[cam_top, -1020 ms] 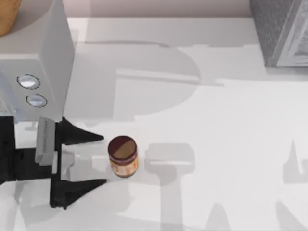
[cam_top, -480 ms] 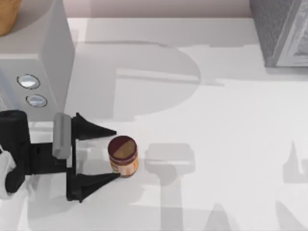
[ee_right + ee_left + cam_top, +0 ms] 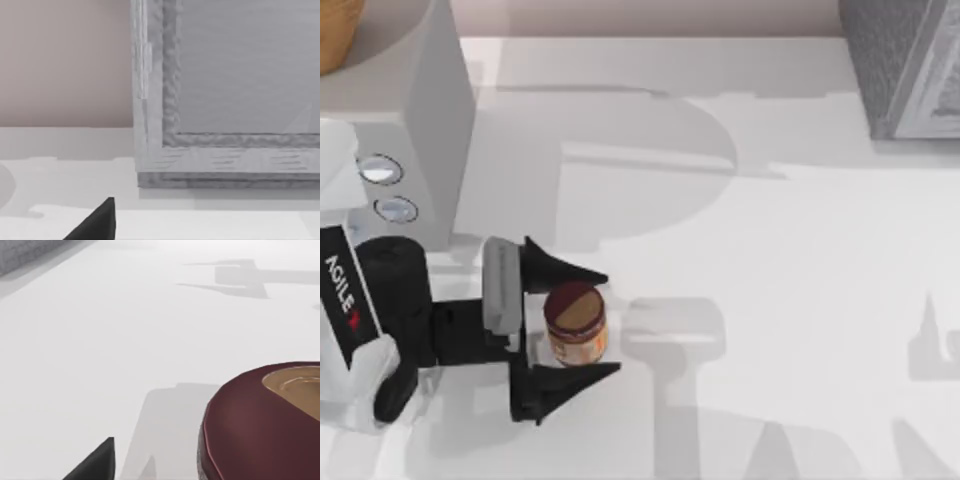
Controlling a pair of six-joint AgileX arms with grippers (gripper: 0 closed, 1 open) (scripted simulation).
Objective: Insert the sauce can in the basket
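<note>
One sauce can (image 3: 576, 323) between left gripper (image 3: 590, 325) fingers

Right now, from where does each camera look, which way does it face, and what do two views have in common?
Top view: above the table, looking down; shows the left gripper, open around the sauce can.
Left wrist view: on the left arm, facing low across the table at the sauce can's top; one fingertip shows.
Right wrist view: on the right arm, facing the grey box; one fingertip shows.
Shared: top and left wrist views both show the can.

Sauce can (image 3: 576, 324) stands on the table (image 3: 770, 300) at left, between the left gripper (image 3: 590, 325) fingers; grey box (image 3: 905, 65) far right.
</note>
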